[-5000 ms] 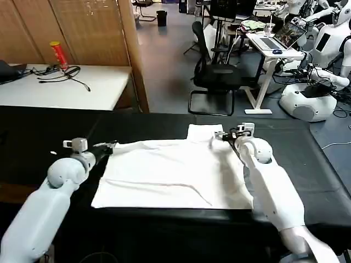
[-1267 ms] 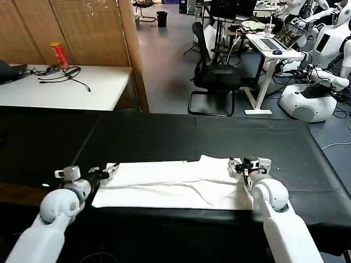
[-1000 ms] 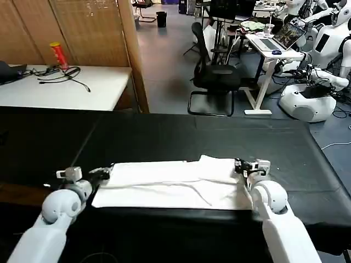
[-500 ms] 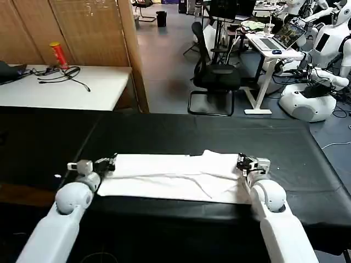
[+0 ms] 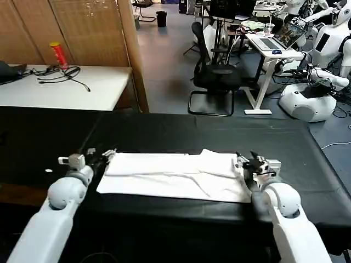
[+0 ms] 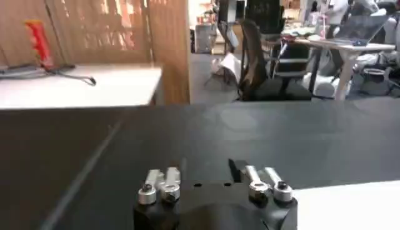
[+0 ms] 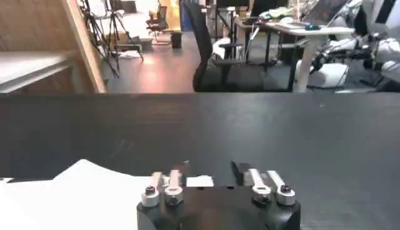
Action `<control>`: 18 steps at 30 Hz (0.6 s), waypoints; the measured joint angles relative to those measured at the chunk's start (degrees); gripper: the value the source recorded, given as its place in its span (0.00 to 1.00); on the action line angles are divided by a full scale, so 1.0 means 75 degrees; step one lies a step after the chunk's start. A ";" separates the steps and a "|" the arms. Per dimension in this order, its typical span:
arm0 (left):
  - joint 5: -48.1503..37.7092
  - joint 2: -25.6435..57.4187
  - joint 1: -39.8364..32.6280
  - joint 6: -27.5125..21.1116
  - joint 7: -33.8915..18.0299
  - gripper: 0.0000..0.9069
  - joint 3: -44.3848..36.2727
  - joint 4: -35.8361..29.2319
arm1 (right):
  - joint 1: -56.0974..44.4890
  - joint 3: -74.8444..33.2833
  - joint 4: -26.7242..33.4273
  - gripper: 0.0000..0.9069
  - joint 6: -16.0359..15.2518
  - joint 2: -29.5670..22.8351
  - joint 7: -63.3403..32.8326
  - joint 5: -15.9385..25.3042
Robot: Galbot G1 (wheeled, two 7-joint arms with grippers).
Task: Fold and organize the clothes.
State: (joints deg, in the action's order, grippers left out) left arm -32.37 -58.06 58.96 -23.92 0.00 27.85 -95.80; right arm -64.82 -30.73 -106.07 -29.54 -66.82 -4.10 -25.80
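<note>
The T-shirt (image 5: pixel 173 176) now lies folded in a long strip on the black worktop (image 5: pixel 164 131); left gripper (image 5: pixel 102 155) and right gripper (image 5: pixel 244 163) have let go, open at its ends.

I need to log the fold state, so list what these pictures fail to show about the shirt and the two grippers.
- T-shirt print: no print shows in the head view, so which side faces up cannot be told.
- Sleeves and collar: lost in the folded layers in the head view.
- Left gripper: jaws stand apart, but only part of the cloth shows beside it in the left wrist view.
- Right gripper: jaws apart; the shirt below is cut off by the lower edge.
</note>
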 joint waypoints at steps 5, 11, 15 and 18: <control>-0.0865 -0.0036 0.0621 -0.0236 -0.0003 0.97 0.0419 -0.0649 | -0.0391 -0.0155 -0.0710 0.97 -0.0154 0.0023 0.0018 -0.0007; -0.0941 -0.0302 0.1463 -0.0044 0.0149 0.97 0.0906 -0.1102 | -0.0923 -0.0462 -0.1427 0.97 -0.0139 0.0040 0.0037 -0.0043; -0.0965 -0.0434 0.1924 0.0070 0.0237 0.97 0.1072 -0.1209 | -0.1293 -0.0693 -0.1793 0.97 -0.0110 0.0005 0.0040 -0.0140; -0.0982 -0.0511 0.2136 0.0106 0.0265 0.97 0.1109 -0.1222 | -0.1546 -0.0851 -0.2065 0.97 -0.0079 -0.0070 0.0038 -0.0219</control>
State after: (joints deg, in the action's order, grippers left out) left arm -39.73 -61.89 74.98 -23.12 1.98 36.17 -104.97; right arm -76.42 -37.11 -121.56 -30.13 -67.35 -3.82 -27.45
